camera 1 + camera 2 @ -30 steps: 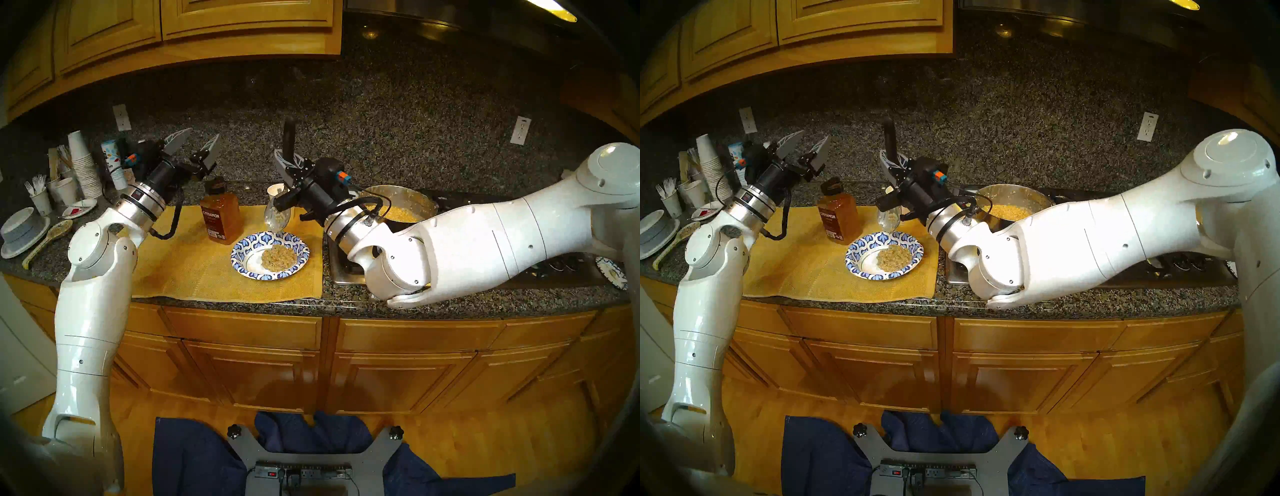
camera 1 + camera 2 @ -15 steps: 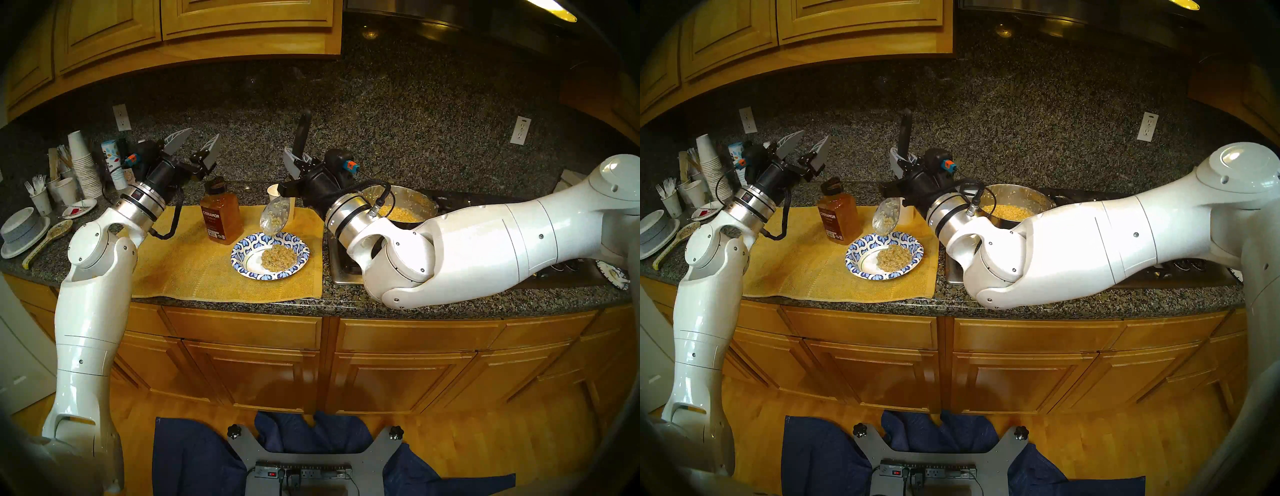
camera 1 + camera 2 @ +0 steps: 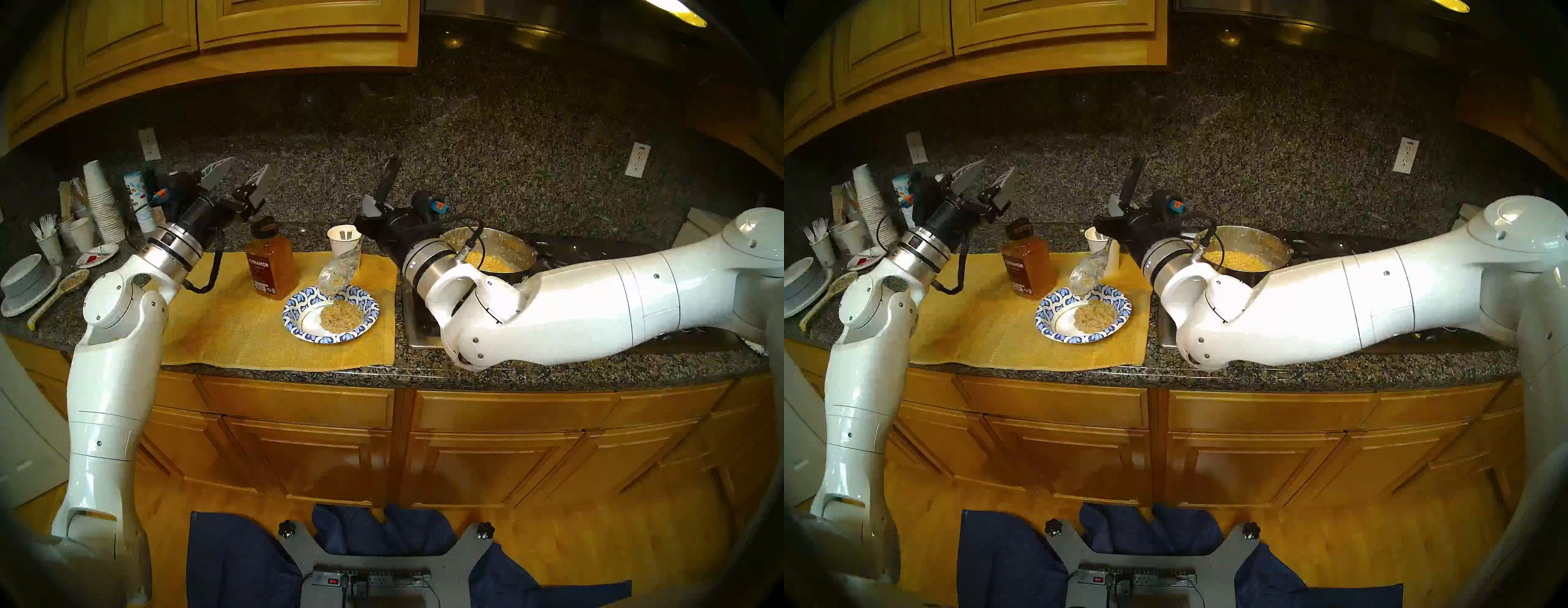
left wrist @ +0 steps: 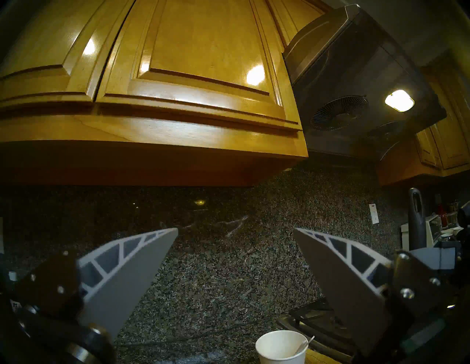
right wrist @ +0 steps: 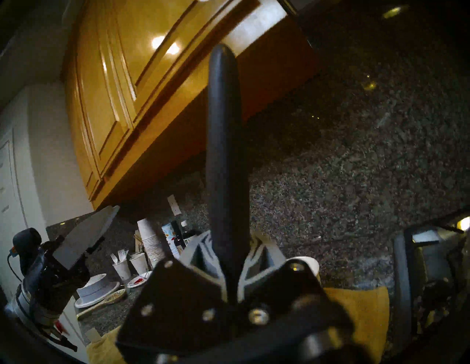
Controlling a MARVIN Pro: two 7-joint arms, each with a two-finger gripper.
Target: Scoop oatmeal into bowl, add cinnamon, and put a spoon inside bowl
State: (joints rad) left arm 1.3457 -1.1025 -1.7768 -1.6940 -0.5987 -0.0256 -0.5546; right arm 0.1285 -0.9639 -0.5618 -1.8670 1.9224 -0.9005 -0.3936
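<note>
One lumpy tan oatmeal (image 3: 342, 316) heap sits in our leaf-rimmed paper bowl (image 3: 297, 306) on woven yellow mat (image 3: 237, 322) | right pincer (image 3: 373, 206) clenched on dark-handled metal ladle (image 3: 337, 274) tilted above the bowl | left pincer (image 3: 242, 174) released above speckled granite desk (image 3: 551, 373)

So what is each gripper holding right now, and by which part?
The right gripper is shut on the ladle, gripping its dark handle low down, so most of the handle sticks out past the fingers. The left gripper is open and holds nothing.
</note>
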